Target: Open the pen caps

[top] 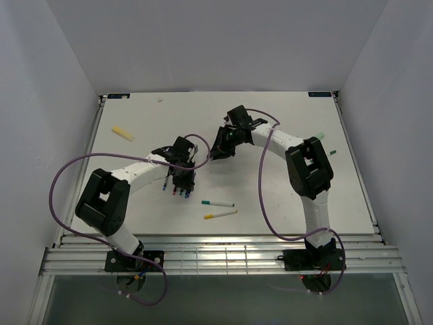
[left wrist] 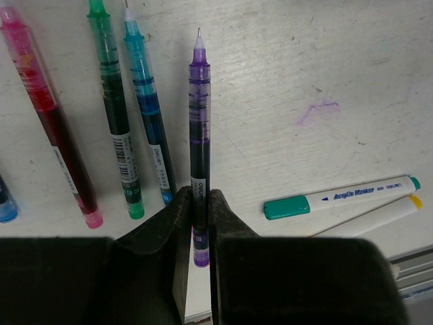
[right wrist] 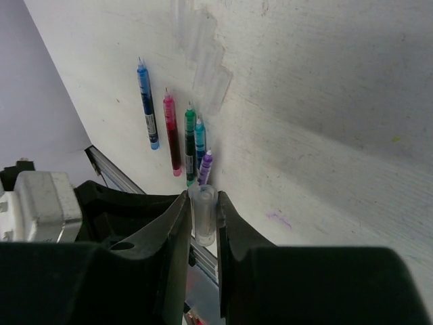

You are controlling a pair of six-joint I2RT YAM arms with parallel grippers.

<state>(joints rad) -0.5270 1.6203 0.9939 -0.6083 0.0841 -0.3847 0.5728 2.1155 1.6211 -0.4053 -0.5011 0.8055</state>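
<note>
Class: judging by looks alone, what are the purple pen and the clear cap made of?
The slim purple pen: probably glossy see-through plastic; dark ink shows through its barrel. The small clear cap: likely transparent plastic, slightly cloudy; light passes through its walls.

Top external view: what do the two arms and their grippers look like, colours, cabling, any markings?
The left arm and right arm share one build: white links between boxy black joint housings, on black bases. A loose purple cable loops from each base to the wrist. The left gripper and right gripper have matte black wedge-shaped fingers. No markings are legible.
</note>
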